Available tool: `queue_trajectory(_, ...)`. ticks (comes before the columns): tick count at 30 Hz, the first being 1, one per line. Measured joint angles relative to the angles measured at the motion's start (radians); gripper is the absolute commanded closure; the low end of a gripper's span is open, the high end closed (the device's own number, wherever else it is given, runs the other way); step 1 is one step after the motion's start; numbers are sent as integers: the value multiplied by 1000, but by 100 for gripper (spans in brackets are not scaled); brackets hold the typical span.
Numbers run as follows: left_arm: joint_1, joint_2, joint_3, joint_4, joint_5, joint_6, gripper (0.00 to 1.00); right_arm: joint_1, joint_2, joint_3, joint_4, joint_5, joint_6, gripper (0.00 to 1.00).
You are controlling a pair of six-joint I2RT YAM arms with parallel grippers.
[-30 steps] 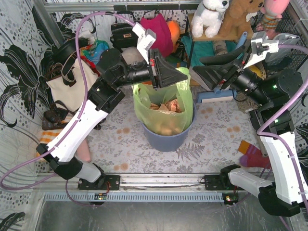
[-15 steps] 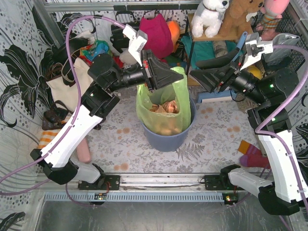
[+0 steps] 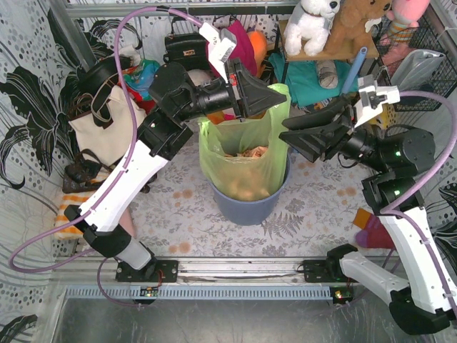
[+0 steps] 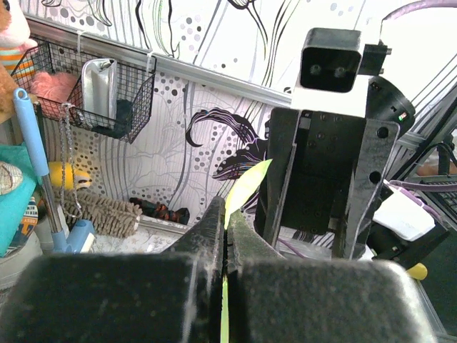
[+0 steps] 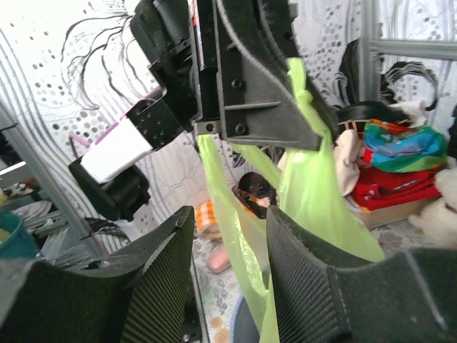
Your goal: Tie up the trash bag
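The left pincer [image 3: 264,100] is clamped on the trash bag [image 3: 243,153] rim, held high. The right pincer [image 3: 287,141], half open at another flap, probably needs to close next.

We see the trash bag [image 3: 243,153]: thin, translucent light-green plastic, with crumpled tan-orange paper showing through low inside. Its lower part sits in the bin [image 3: 246,209], near the middle of the table [image 3: 178,214]. The upper part stands stretched well above the bin's rim, mouth open. The left gripper [image 3: 275,100] pinches its top right edge, closed tight. A small tip pokes past the fingers and a loose strip hangs below.
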Motion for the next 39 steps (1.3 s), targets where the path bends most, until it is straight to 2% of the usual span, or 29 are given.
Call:
queue_trajectory(3, 0, -1, -3, 4, -2, 0, 98, 61, 5, -17, 11, 10, 2, 55)
queue_trajectory(6, 0, -3, -14, 10, -6, 0, 98, 186, 28, -16, -11, 56, -46, 55)
queue_trajectory(14, 0, -2, -19, 9, -23, 1, 98, 589, 120, 5, -139, 287, -302, 56)
queue_trajectory(19, 0, -2, -17, 4, -24, 3, 98, 734, 145, -14, -129, 412, -448, 59)
queue_trajectory(22, 0, -2, -17, -1, -24, 4, 98, 778, 147, -58, -88, 465, -527, 59)
queue_trajectory(27, 0, -2, -17, -1, -24, 4, 98, 789, 196, -82, -31, 488, -637, 68)
queue_trajectory(32, 0, -2, -17, -1, -23, 4, 98, 790, 267, -82, 19, 522, -715, 68)
queue_trajectory(39, 0, -2, -17, -1, -18, 3, 98, 791, 342, -72, 68, 682, -784, 71)
